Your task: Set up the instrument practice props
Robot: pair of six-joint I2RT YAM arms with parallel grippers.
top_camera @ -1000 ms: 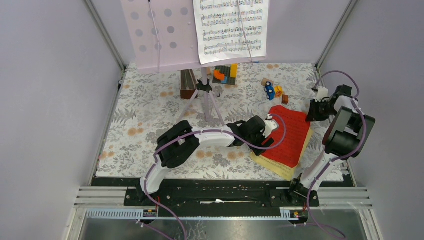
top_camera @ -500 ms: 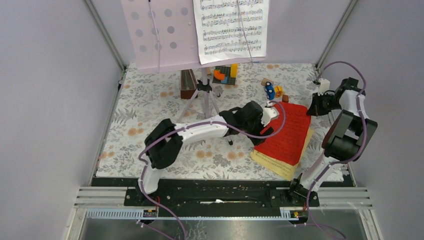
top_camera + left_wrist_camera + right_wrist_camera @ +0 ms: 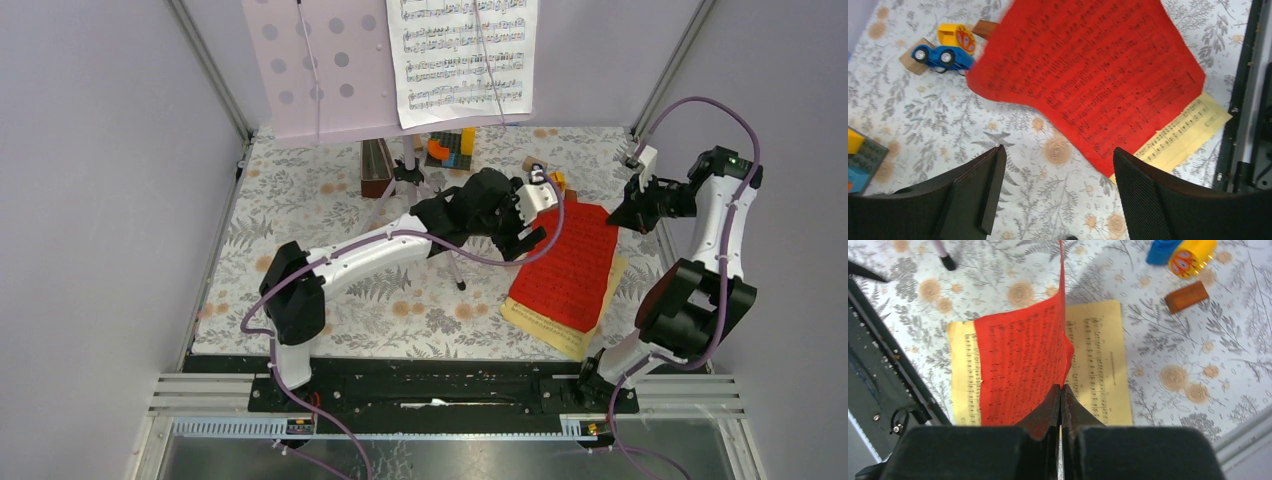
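Step in hand: the red page [image 3: 1023, 360] was being picked off the yellow page [image 3: 1098, 355], judged as the pickup before it goes up on the stand.
Right end effector [image 3: 1060, 392]: fingers together, clamped on one edge of the red page, which rose edge-on from the pinch.
Left end effector [image 3: 1059, 160]: fingers well apart, holding nothing, hovering above the red page's edge that lay nearest the toy car [image 3: 943, 56].
Red page position: partly lifted at the pinched side, the rest draped over the yellow page on the bench [image 3: 300, 230].
Yellow page position: flat on the bench under the red one, one corner and a long strip showing.
Stand: the pale pink panel [image 3: 310, 70] stood at the back on the lilac tripod [image 3: 380, 207]; the white page [image 3: 462, 55] covered its right half and the left half was bare.
Next move, as a judgement: raise the red page clear of the yellow one, carry it to the panel's bare half, and have the open left end effector steady the free edge.
Materials: thin, floppy paper printed with staves; the red sheet bowed under its own weight.
Textures and shapes: panel flat with round perforations; tripod legs slim rods with black joints; bench cover a matte floral print.
Risk: a one-edge pinch could crease or tear the sheet, or drag the yellow page along.
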